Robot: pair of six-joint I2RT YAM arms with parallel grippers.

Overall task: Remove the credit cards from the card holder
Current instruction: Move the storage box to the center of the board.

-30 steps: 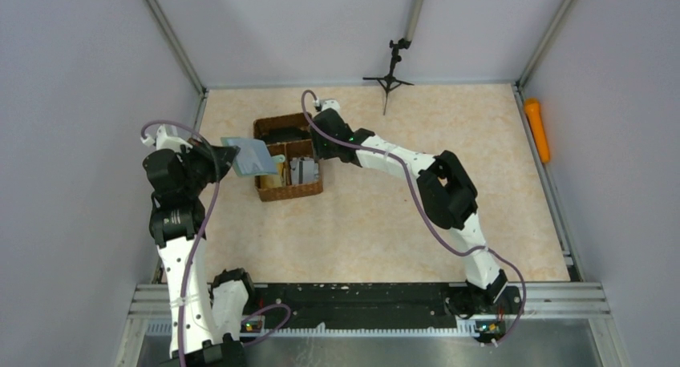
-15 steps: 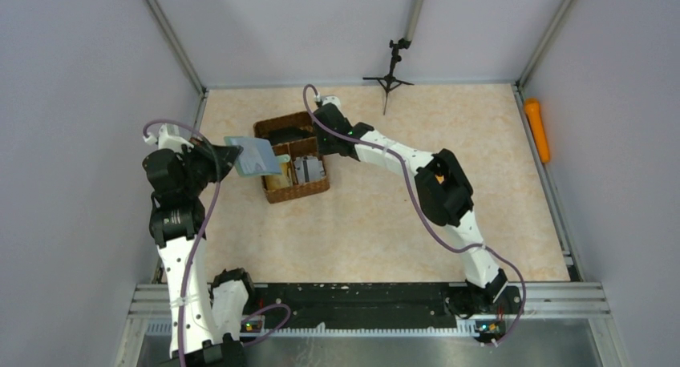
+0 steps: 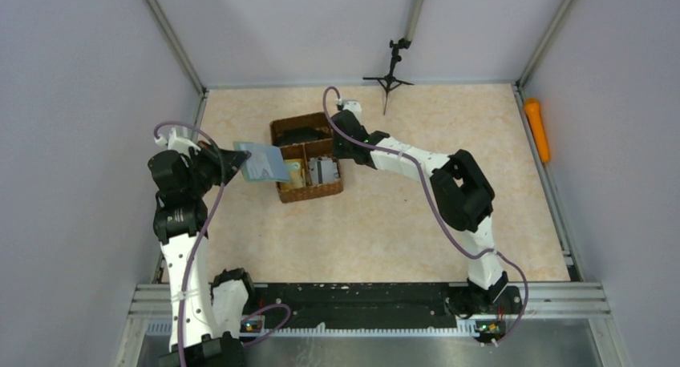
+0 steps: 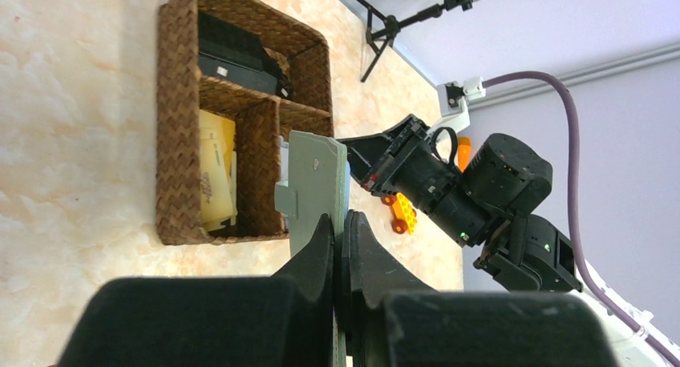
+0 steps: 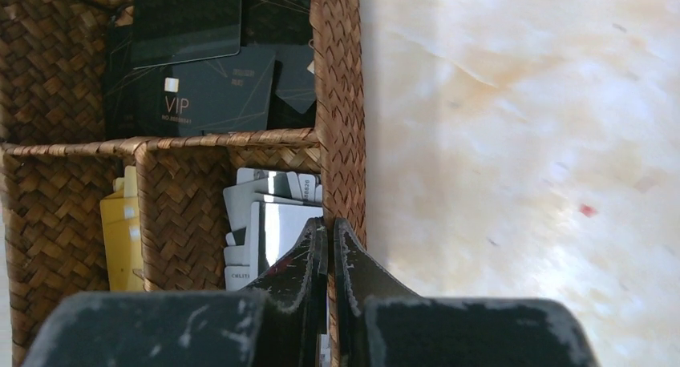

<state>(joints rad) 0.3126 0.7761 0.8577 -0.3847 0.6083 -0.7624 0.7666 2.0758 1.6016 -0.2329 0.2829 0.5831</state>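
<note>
Here, the left gripper [image 4: 340, 227] is clenched on the near edge of the grey-green card holder [image 4: 315, 183]. The holder is folded flat and juts straight out past the fingertips. It hangs in the air over the nearest wall of the wicker tray [image 4: 178, 143]. Across the tray, the right gripper [image 5: 329, 237] is pressed shut, its tips down at the tray's far side wall. They pinch the weave. Pale grey cards [image 5: 269, 215] lie in the compartment just beside those tips, with yellow cards [image 5: 124, 231] one compartment further off. Black credit cards [image 5: 204, 102] fill the long compartment ahead. An orange toy block [image 4: 401, 212] sits on the table [image 3: 385, 223] beyond the holder.
</note>
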